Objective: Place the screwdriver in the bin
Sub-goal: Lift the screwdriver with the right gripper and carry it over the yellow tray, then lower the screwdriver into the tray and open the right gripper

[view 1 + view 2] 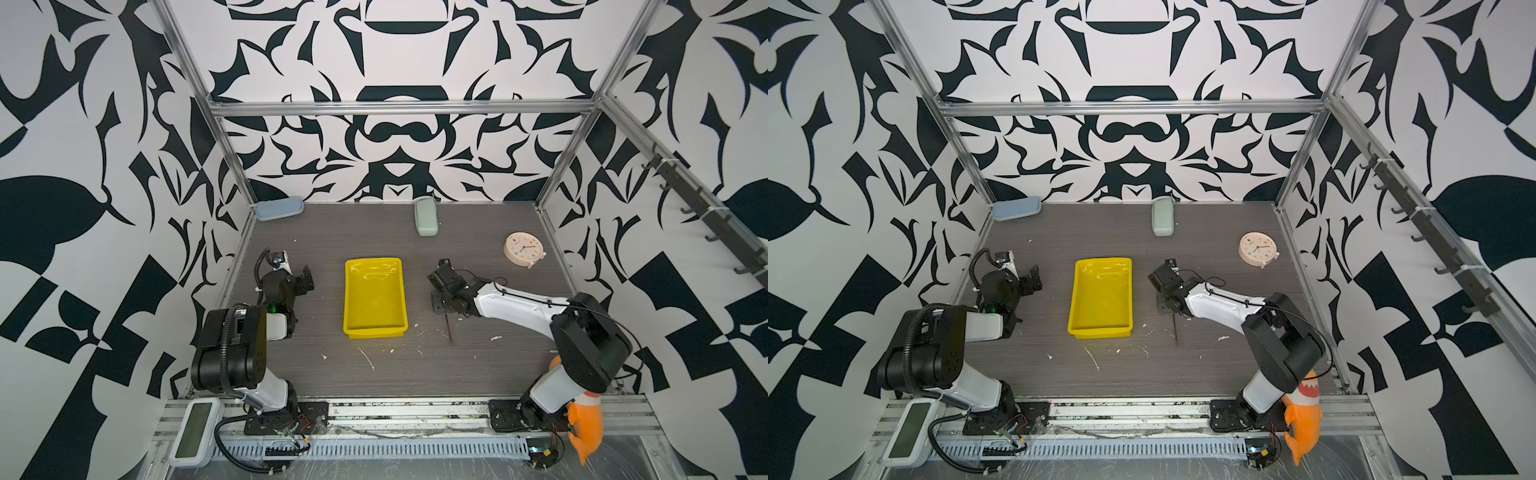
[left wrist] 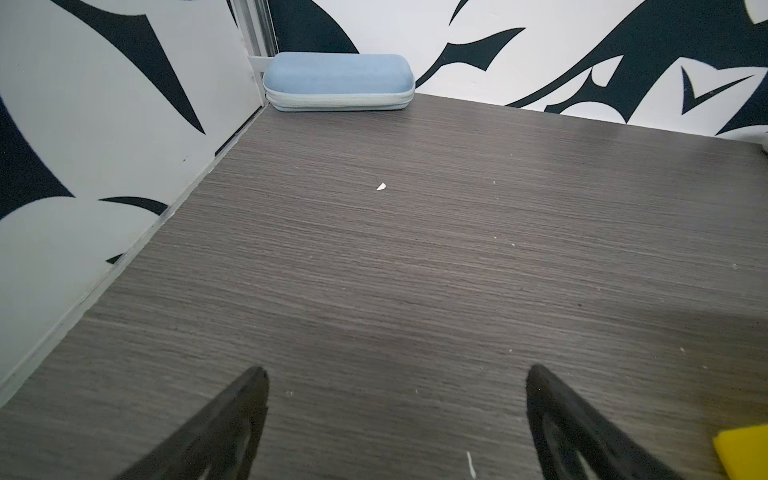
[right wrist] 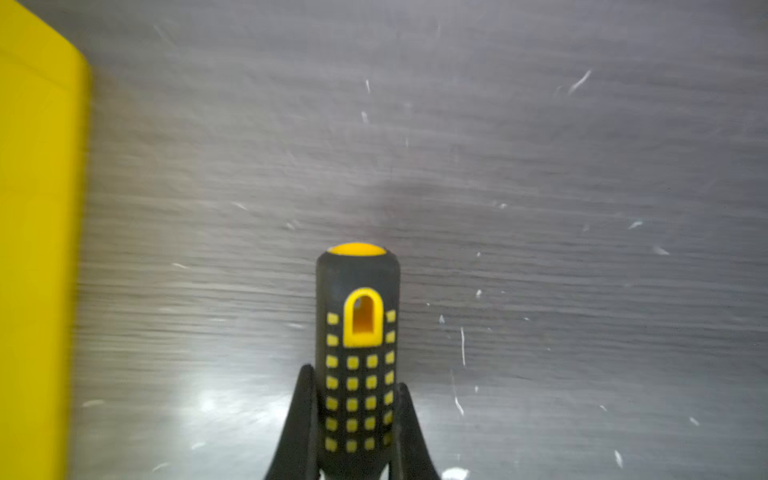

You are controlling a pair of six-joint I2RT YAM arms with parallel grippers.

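The slim screwdriver with the black, yellow-dotted handle (image 3: 357, 332) is clamped by that handle between the jaws of the right gripper (image 3: 355, 376). I judge the handle was chosen as the thickest, surest part to hold. Its thin dark shaft (image 1: 449, 328) points toward the front. The screwdriver is beside, not in, the shallow bright yellow plastic bin (image 1: 376, 331). Whether it is clear of the grey wood-grain table (image 1: 415, 374) I cannot tell. The right arm stretches low toward the centre, wrist bent down. The left gripper (image 2: 397, 370) stands wide and empty, its arm folded at the left.
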